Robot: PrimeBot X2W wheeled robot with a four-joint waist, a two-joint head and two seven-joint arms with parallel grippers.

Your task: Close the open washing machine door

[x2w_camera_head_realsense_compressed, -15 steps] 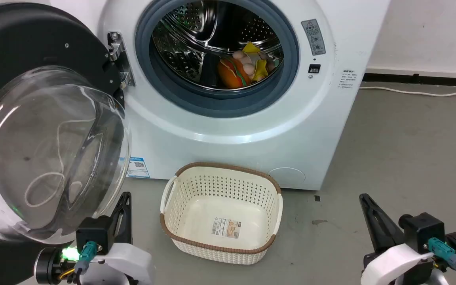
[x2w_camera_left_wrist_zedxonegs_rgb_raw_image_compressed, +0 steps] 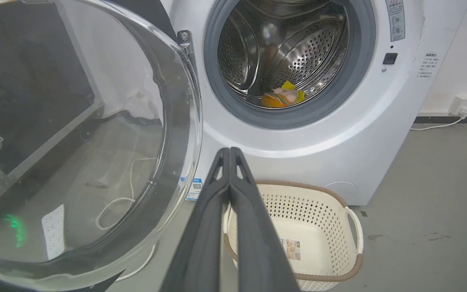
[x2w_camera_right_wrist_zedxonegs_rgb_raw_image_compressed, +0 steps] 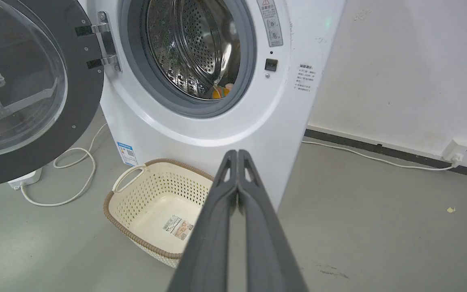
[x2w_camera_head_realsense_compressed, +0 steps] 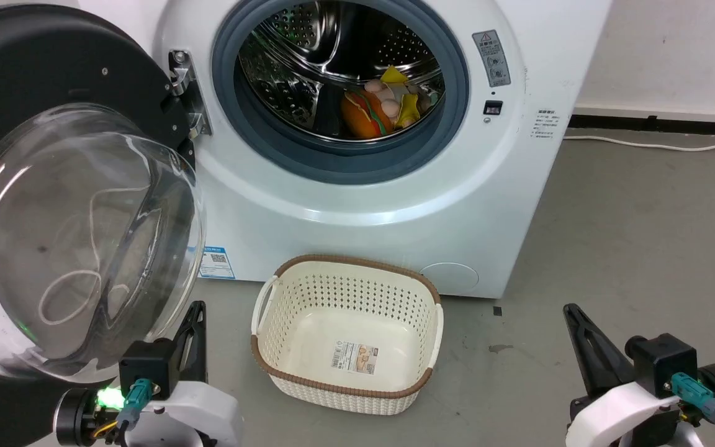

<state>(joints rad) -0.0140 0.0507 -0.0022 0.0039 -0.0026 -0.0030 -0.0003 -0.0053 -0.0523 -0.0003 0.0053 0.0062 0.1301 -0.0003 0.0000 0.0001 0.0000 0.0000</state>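
Washing machine (x2w_camera_head_realsense_compressed: pixel 395 205) is sitting on the grey floor (x2w_camera_head_realsense_compressed: pixel 630 248) straight ahead, and its steel drum (x2w_camera_head_realsense_compressed: pixel 308 49) is showing open with some soft toys (x2w_camera_head_realsense_compressed: pixel 376 108) lying at the bottom.

Washing machine door (x2w_camera_head_realsense_compressed: pixel 72 205) is hanging wide open on the robot's left. It is swung out on its hinge (x2w_camera_head_realsense_compressed: pixel 184 93), and the glass bowl is bulging toward the head camera. It is not latched and is nowhere near the opening.

Cream basket (x2w_camera_head_realsense_compressed: pixel 357 259) is standing on the floor just in front of the machine, below the opening and empty apart from a label.

Left end effector (x2w_camera_left_wrist_zedxonegs_rgb_raw_image_compressed: pixel 229 152) is sitting low, with its fingers pressed together and gripping nothing. In the head view it is showing just under the bowl's lower edge. In the left wrist view the door is lying off to the side of the fingers and apart from them.

Right end effector (x2w_camera_right_wrist_zedxonegs_rgb_raw_image_compressed: pixel 237 153) is also sitting low, well to the right, with its fingers together and empty. It is pointing at the machine's lower front and is nowhere near the door.

Latch socket (x2w_camera_head_realsense_compressed: pixel 493 107) is sitting on the right side of the opening, opposite the hinge.

My read is that the task is still sitting at the approach step, with no contact on the door yet.

The next move looks like a job for the left arm. It is needing to get past the black rim to the door's outer face, then push in an arc around the hinge. The push is probably needing a firm finish so the latch catches.

I'm watching the door's lower rim against the basket. I can't tell the clearance from these views.
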